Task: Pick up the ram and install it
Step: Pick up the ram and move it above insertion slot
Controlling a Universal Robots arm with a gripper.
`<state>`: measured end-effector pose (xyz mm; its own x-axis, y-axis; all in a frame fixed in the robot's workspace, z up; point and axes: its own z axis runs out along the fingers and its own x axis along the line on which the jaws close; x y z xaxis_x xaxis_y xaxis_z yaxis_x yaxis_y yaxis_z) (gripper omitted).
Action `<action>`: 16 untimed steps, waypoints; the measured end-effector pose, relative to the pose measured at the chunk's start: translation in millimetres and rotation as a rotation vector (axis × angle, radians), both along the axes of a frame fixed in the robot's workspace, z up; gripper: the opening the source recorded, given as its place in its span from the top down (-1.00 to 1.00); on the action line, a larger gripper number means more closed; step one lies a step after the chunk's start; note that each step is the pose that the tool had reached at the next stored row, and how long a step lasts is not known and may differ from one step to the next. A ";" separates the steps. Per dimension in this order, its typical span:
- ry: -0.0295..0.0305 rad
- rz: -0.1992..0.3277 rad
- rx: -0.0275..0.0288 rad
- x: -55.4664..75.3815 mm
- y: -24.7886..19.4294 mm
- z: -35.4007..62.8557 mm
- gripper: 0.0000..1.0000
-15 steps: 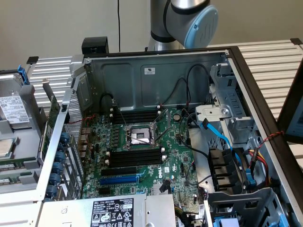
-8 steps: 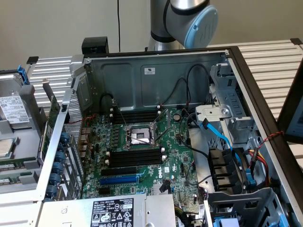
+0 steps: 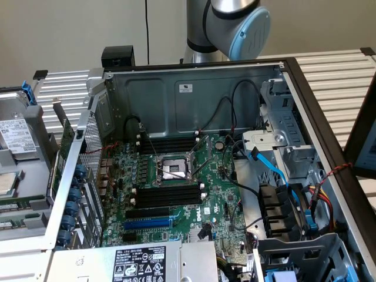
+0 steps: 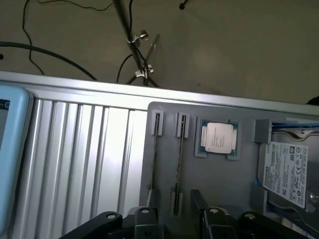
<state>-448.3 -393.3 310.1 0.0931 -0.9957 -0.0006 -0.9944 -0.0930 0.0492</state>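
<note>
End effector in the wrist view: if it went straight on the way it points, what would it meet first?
Likely the thin edge-on ram in the gray tray holder, though depth is unclear.

Exterior down into case [image 3: 176,106] — wrist close over tray [image 4: 224,177]

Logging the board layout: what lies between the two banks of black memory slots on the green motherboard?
The square, metal-framed processor socket, in the exterior view.
</note>
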 end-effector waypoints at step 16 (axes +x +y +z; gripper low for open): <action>-0.0184 -0.096 -0.0050 0.0 -0.4 -22.8 0.22</action>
<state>-448.4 -393.7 287.2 -0.0032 -1.0000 0.0052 -0.9995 0.0034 0.0311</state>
